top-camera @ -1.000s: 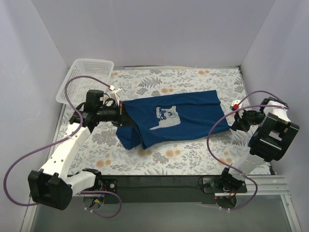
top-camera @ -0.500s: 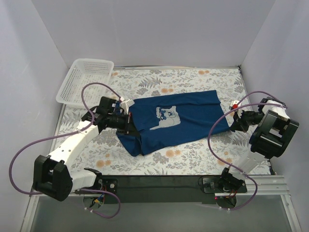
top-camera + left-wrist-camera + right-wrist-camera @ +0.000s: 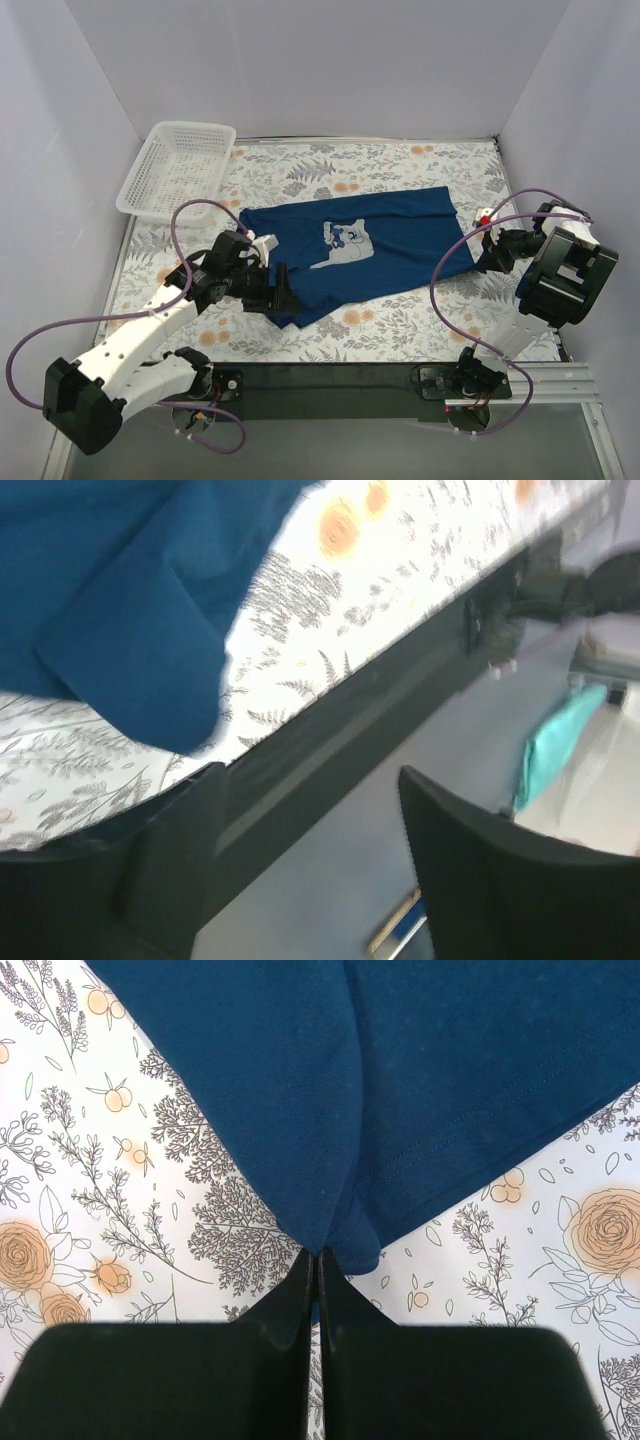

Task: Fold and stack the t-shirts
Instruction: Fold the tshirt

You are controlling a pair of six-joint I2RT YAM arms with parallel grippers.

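Observation:
The dark navy t-shirt (image 3: 390,250) lies spread on the flowered table, its grey print (image 3: 343,243) facing up. My left gripper (image 3: 283,289) hovers at the shirt's near-left corner, jaws open with nothing between them. In the left wrist view the shirt (image 3: 120,610) fills the upper left, and that gripper (image 3: 310,880) points past the table's near edge. My right gripper (image 3: 481,262) is at the shirt's right corner. In the right wrist view it (image 3: 318,1256) is shut on a pinch of the navy fabric (image 3: 380,1090).
A white mesh basket (image 3: 178,167) stands at the far left corner of the table. The black front rail (image 3: 330,378) runs along the near edge. Purple cables loop beside both arms. White walls close in the table on three sides.
My left gripper moved toward the near edge along the shirt's left side, then opened and let go of the fabric. The right gripper stayed shut on its corner.

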